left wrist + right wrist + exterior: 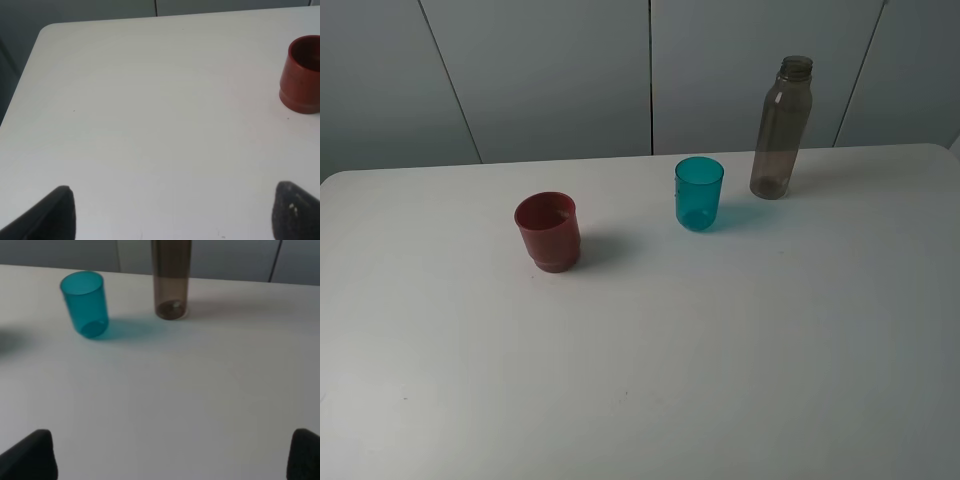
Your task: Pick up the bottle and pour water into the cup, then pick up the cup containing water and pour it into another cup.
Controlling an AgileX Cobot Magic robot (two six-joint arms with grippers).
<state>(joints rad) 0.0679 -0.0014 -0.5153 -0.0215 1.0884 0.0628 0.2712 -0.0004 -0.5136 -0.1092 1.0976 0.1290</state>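
A tall smoky grey-brown bottle [780, 130] stands upright at the back right of the white table [640, 380], uncapped. The teal translucent cup [699, 194] stands just left of it and a little nearer. A dark-red cup [548, 232] stands further left. No arm shows in the exterior high view. In the right wrist view the right gripper [170, 457] is open, with the bottle [171, 280] and the teal cup [86, 303] well ahead of it. The left gripper [175, 215] is open and empty, with the red cup [302, 75] ahead and off to one side.
Grey wall panels [640, 70] rise behind the table's far edge. The table's rounded far-left corner [47, 30] shows in the left wrist view.
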